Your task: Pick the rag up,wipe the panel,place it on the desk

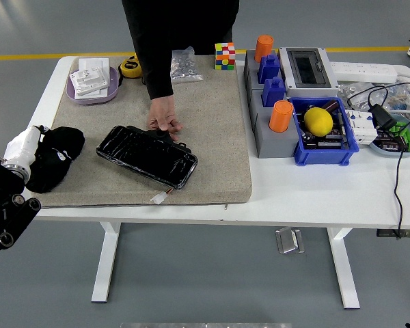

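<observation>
Your left hand (pixel 46 158) sits at the left edge of the mat (pixel 219 137), and it looks closed over the black rag (pixel 55 164), though black fingers on black cloth make the grip hard to judge, so confirm it before you lift. The rag lies bunched on the mat's left end, apart from the panel (pixel 147 156), which lies slantwise at mid-mat. A person's hand (pixel 164 123) rests on the panel's far edge, steadying it. If the grip is good, raise the rag only enough to clear the mat, carry it right to the panel's near-left corner, and lay it flat rather than balled so more cloth meets the glossy face. Wipe along the panel's long axis toward its lower right end, staying on the near half, away from the person's fingers. Press lightly; the panel may slide. Mind the small white connector (pixel 158 199) at its near corner. The right arm is out of view.
</observation>
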`<act>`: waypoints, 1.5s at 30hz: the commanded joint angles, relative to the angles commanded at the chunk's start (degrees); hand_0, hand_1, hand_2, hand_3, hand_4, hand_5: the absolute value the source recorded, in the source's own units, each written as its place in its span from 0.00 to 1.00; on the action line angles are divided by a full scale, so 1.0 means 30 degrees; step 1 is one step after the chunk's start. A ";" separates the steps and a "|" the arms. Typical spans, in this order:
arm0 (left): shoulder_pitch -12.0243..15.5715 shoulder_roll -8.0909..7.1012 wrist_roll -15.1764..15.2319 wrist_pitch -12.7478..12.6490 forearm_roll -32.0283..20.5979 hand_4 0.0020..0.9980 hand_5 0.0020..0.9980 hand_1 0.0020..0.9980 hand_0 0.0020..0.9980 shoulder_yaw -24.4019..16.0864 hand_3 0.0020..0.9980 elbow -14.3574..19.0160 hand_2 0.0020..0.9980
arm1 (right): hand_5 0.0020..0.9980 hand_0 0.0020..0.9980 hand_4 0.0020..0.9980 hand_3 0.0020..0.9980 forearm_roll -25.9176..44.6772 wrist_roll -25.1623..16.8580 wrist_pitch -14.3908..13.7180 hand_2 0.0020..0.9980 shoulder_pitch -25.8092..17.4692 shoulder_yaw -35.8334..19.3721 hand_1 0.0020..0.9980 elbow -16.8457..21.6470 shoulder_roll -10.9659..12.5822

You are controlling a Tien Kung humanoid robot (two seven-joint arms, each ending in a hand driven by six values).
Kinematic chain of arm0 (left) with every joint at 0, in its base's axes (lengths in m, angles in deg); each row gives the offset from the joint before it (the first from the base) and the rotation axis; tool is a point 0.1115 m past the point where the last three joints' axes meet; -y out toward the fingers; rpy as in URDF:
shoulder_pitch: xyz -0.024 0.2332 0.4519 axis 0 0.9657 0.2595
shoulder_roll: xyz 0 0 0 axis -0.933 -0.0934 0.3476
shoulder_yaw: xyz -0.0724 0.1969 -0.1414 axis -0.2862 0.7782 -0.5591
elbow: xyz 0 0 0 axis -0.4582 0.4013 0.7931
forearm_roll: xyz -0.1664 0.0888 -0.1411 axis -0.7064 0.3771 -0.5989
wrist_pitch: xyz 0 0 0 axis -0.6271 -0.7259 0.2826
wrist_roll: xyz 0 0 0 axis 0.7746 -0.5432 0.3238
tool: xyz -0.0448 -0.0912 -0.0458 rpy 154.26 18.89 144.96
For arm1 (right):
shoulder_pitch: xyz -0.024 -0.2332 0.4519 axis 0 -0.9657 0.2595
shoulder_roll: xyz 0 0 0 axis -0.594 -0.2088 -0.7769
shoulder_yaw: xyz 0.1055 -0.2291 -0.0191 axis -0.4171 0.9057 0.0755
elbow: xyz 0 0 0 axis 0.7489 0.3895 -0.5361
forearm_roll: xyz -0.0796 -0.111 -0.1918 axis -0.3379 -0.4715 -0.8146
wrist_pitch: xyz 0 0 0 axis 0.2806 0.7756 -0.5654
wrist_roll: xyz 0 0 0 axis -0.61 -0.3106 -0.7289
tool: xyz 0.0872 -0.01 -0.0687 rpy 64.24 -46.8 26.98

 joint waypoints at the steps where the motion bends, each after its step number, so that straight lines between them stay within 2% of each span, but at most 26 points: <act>1: -0.0006 -0.0001 0.0012 -0.0067 0.0049 0.36 0.00 0.45 0.32 0.0039 0.50 0.0001 0.59 | 0.53 0.72 0.97 0.57 -0.0011 0.0003 0.0000 0.66 -0.0002 -0.0017 0.59 -0.0004 0.0001; 6: -0.0013 -0.0001 0.0094 -0.0509 0.0316 0.36 0.00 0.45 0.32 0.0100 0.50 0.0028 0.59 | 0.53 0.72 0.97 0.57 -0.0027 -0.0004 -0.0008 0.66 -0.0003 -0.0056 0.59 -0.0012 -0.0008; 7: -0.0011 -0.0004 0.0093 -0.0590 0.0366 0.38 0.00 0.37 0.28 0.0109 0.45 0.0044 0.56 | 0.53 0.72 0.97 0.57 -0.0031 -0.0006 -0.0010 0.66 0.0000 -0.0057 0.59 -0.0016 -0.0012; 12: 0.0028 -0.0017 0.0429 -0.1125 0.0245 0.38 0.00 0.37 0.28 0.0114 0.45 0.0078 0.56 | 0.53 0.72 0.97 0.57 -0.0010 -0.0021 -0.0016 0.66 -0.0002 -0.0024 0.59 -0.0009 -0.0022; 13: 0.0034 -0.0023 0.0501 -0.1170 0.0181 0.27 0.00 0.33 0.28 0.0105 0.34 0.0082 0.53 | 0.53 0.72 0.97 0.57 -0.0008 -0.0022 -0.0018 0.66 -0.0003 -0.0025 0.59 -0.0014 -0.0024; 18: 0.0087 -0.0081 0.0722 -0.1151 -0.0217 0.27 0.00 0.33 0.28 0.0082 0.34 0.0206 0.53 | 0.53 0.72 0.97 0.57 0.0003 -0.0031 -0.0025 0.66 -0.0009 -0.0027 0.59 -0.0016 -0.0032; 19: 0.0110 -0.0097 0.0811 -0.1152 -0.0372 0.25 0.00 0.30 0.26 0.0068 0.34 0.0272 0.52 | 0.53 0.72 0.97 0.57 0.0006 -0.0030 -0.0021 0.66 -0.0009 -0.0021 0.59 -0.0023 -0.0036; 24: 0.0378 -0.0243 0.1400 -0.1183 -0.1423 0.25 0.00 0.30 0.26 -0.0109 0.34 0.1156 0.52 | 0.53 0.72 0.97 0.57 0.0045 -0.0029 -0.0015 0.66 -0.0050 0.0037 0.59 -0.0046 -0.0062; 29: 0.0759 -0.0449 0.2023 -0.1212 -0.3485 0.23 0.00 0.30 0.26 -0.0212 0.34 0.3028 0.52 | 0.53 0.72 0.97 0.57 0.0055 -0.0037 -0.0015 0.66 -0.0099 0.0084 0.59 -0.0040 -0.0080; 34: 0.0840 -0.0574 0.2383 -0.1255 -0.4424 0.22 0.00 0.29 0.27 -0.0120 0.33 0.4743 0.52 | 0.53 0.72 0.97 0.57 0.0037 -0.0056 -0.0018 0.66 -0.0127 0.0115 0.59 -0.0028 -0.0107; 41: 0.0709 -0.0556 0.2904 -0.1469 -0.5478 0.22 0.00 0.29 0.27 0.0744 0.33 0.5046 0.51 | 0.53 0.72 0.97 0.57 0.0045 -0.0048 -0.0009 0.66 -0.0108 0.0175 0.59 -0.0036 -0.0088; 45: 0.0628 -0.0426 0.3260 -0.1615 -0.5807 0.21 0.00 0.29 0.27 0.1194 0.33 0.4779 0.51 | 0.53 0.72 0.97 0.57 0.0078 -0.0036 0.0020 0.66 -0.0137 0.0241 0.59 -0.0056 -0.0063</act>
